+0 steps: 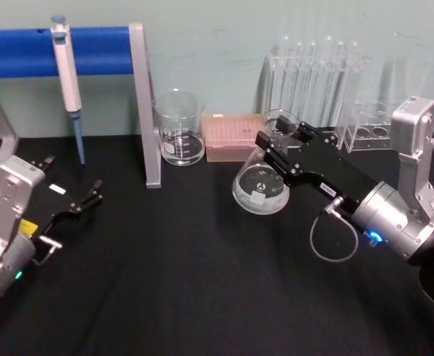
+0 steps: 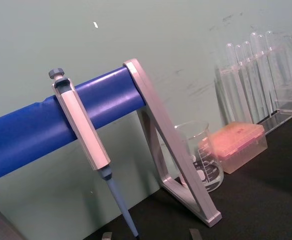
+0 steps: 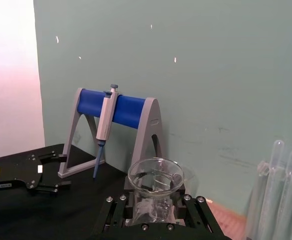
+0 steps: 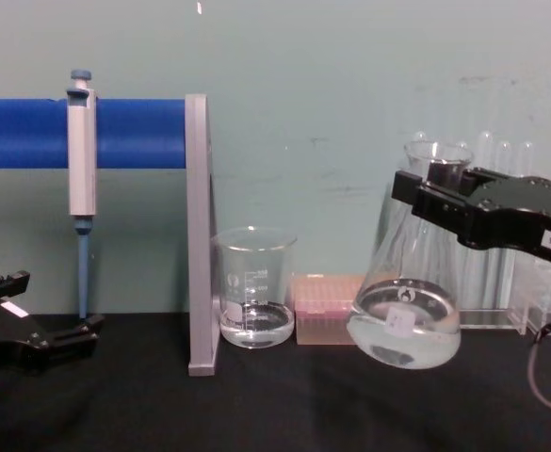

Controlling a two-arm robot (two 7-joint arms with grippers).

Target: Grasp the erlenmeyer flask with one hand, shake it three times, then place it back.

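Chest view showed the erlenmeyer flask [image 4: 405, 311] clear of the table [image 4: 284, 414] and right of centre. It was tilted, so that its round underside faced partly toward the camera. Its small white label [image 4: 402, 323] sat low on the near side.

The right gripper [image 4: 432, 202] reached in from the right edge. Its jaws pinched the flask's narrow neck just below the flared rim. In the right wrist view the rim stood directly above the black jaws, one jaw on each side of the neck. In the head view the flask's neck leaned up and to the right, into the gripper, and its wide base swung out to the left over the black table.

Behind the flask:
- A pink tip box [image 1: 231, 137] stood against the back wall.
- A straight-sided beaker [image 1: 179, 137] stood just beside the box on its left.
- Tall test tubes [image 1: 317, 74] stood in a clear rack behind and to the right of the flask.

Farther left was a grey stand [image 1: 146, 104] with a blue crossbar. A pipette [image 1: 68, 74] hung from the bar, tip down.

The left gripper [image 1: 72, 213] rested low at the left side of the table, well apart from the flask. Its jaws were spread and held nothing.
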